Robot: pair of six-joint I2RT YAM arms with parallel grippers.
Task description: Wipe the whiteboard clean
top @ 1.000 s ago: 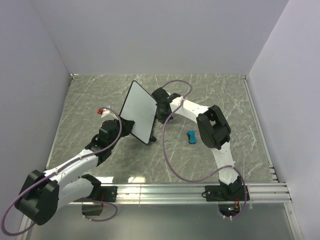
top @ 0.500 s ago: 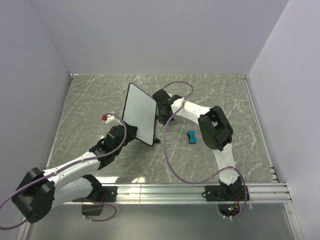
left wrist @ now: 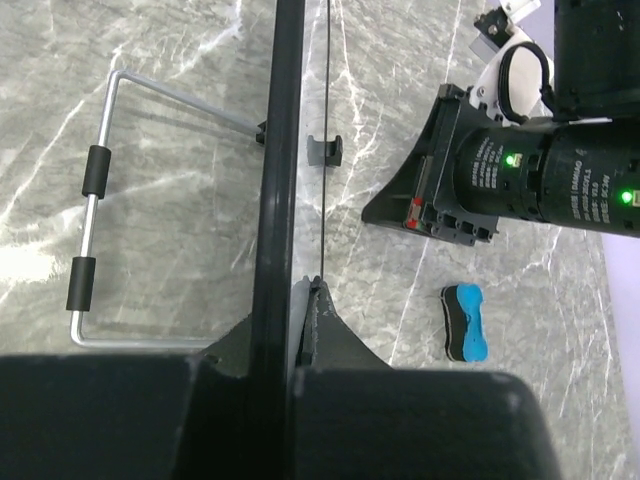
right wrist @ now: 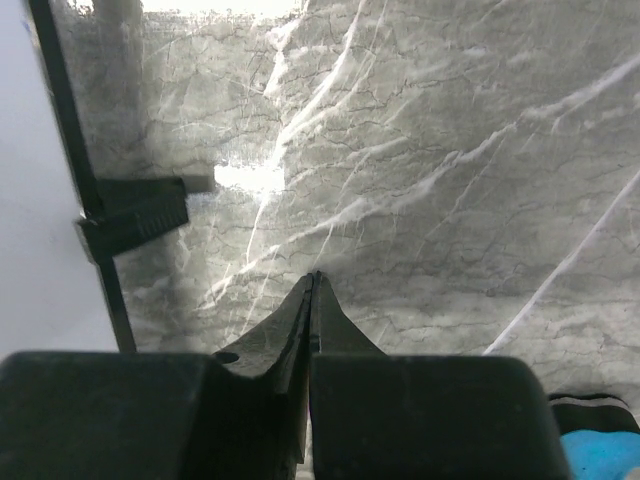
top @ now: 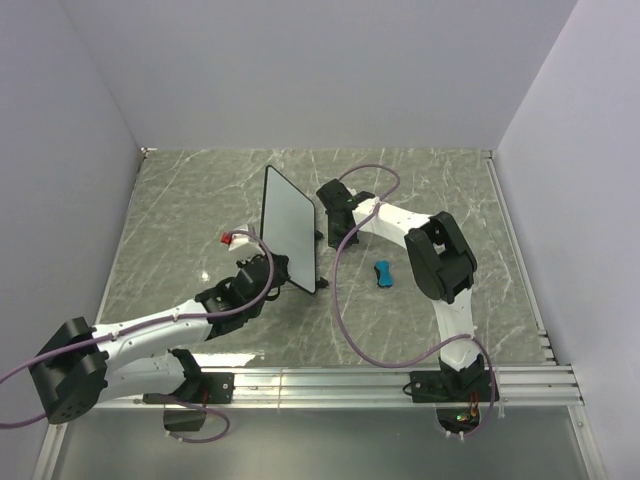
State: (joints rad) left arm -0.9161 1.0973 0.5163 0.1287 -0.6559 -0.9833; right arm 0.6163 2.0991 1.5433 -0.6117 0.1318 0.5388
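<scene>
Top external view: the whiteboard (top: 288, 228) stands on edge at the centre of the table (top: 180, 190). Our left gripper (left wrist: 290, 300) pinches its thin black frame (left wrist: 285, 120) at the board's six o'clock corner. Our right gripper (right wrist: 313, 280), pressed together and empty, sits at its three o'clock. We judge the board light, stiff and slippery, so the frame is the place to hold it.
</scene>
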